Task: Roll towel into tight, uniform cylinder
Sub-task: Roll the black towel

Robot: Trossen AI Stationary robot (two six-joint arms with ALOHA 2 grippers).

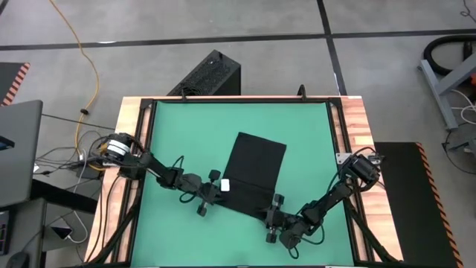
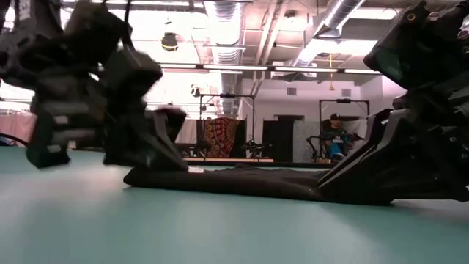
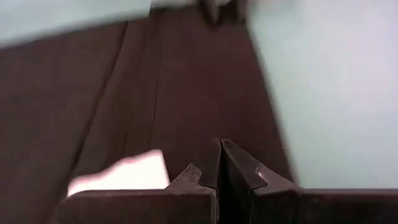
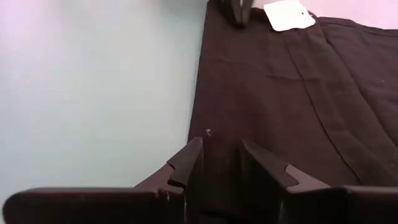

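1. The towel (image 1: 254, 173) lies flat in the middle of the green mat (image 1: 186, 134), a bit tilted, with its small white tag (image 1: 225, 183) at its lower left edge.
2. The left gripper (image 1: 216, 186) sits at the towel's lower left edge, right by the tag, with its fingers (image 3: 205, 174) pressed together (cloth lies under them, but no grip can be seen).
3. The right gripper (image 1: 277, 209) sits at the towel's lower right corner. Its fingers (image 4: 189, 163) are part way apart over the cloth edge.
4. A black ribbed box (image 1: 208, 74) stands above the mat, off the table.
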